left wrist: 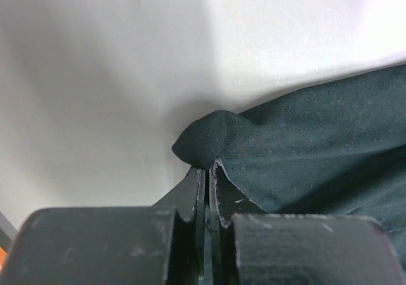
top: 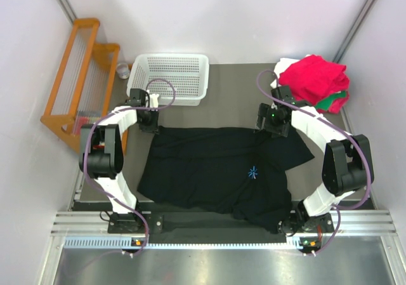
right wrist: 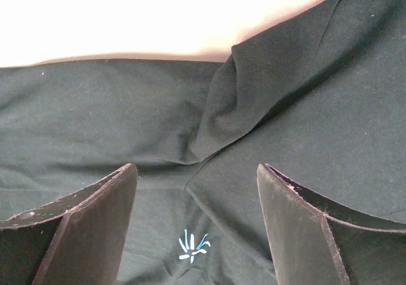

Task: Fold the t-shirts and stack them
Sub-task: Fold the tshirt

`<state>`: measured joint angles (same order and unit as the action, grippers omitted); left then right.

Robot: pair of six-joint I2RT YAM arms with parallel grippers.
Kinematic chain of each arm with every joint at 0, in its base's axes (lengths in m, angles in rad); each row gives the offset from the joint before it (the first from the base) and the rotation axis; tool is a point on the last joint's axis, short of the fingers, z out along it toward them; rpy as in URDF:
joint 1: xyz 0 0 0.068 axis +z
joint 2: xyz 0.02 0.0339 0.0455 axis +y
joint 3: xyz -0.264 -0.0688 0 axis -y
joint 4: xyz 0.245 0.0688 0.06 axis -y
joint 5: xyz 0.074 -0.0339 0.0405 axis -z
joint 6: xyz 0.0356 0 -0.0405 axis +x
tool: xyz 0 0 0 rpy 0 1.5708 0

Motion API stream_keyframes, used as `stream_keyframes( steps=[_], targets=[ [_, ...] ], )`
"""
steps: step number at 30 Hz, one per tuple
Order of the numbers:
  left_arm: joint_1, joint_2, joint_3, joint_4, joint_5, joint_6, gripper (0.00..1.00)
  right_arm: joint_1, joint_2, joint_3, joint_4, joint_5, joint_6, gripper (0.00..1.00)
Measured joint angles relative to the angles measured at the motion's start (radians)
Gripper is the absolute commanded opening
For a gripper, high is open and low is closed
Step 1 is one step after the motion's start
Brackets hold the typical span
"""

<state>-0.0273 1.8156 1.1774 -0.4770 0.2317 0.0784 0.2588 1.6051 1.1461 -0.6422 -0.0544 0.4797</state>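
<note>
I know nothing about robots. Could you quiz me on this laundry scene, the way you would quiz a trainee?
1. True or false: the left gripper is shut on the cloth of the black t-shirt.
2. The right gripper is: A) open above the black t-shirt, B) shut on its sleeve, C) holding a hanger.
3. Fill in: the red t-shirt lies at the table's far ____ corner, going by the robot's own sides.

Key: 1 true; 2 A; 3 right.
</note>
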Motion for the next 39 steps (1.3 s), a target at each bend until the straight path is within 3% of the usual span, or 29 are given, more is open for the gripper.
stream_keyframes(
  steps=[9, 19, 22, 23, 26, 35, 39],
  targets=[
    [0.015, 0.0, -0.01, 0.016, -0.013, -0.002, 0.0, 0.0, 0.0, 0.0, 0.0, 0.001, -0.001, 0.76],
    [0.182, 0.01, 0.002, 0.042, -0.089, -0.001, 0.0, 0.0, -0.002, 0.0, 0.0, 0.008, -0.008, 0.77],
    [0.201, 0.01, 0.003, 0.042, -0.093, 0.005, 0.5, 0.0, -0.002, 0.0, 0.0, 0.008, -0.008, 0.77],
    [0.201, 0.01, 0.003, 0.041, -0.095, 0.013, 0.75, 0.0, -0.002, 0.0, 0.0, 0.008, -0.008, 0.77],
    [0.191, 0.0, 0.003, 0.034, -0.079, 0.018, 0.99, 0.0, -0.002, 0.0, 0.0, 0.013, -0.008, 0.78],
    [0.169, -0.211, 0.093, -0.049, -0.054, 0.074, 0.99, -0.002, -0.002, 0.0, -0.01, 0.126, 0.002, 0.77],
    [0.077, -0.271, 0.128, -0.045, -0.054, 0.082, 0.99, -0.007, -0.002, 0.0, -0.013, 0.166, 0.016, 0.77]
  ],
)
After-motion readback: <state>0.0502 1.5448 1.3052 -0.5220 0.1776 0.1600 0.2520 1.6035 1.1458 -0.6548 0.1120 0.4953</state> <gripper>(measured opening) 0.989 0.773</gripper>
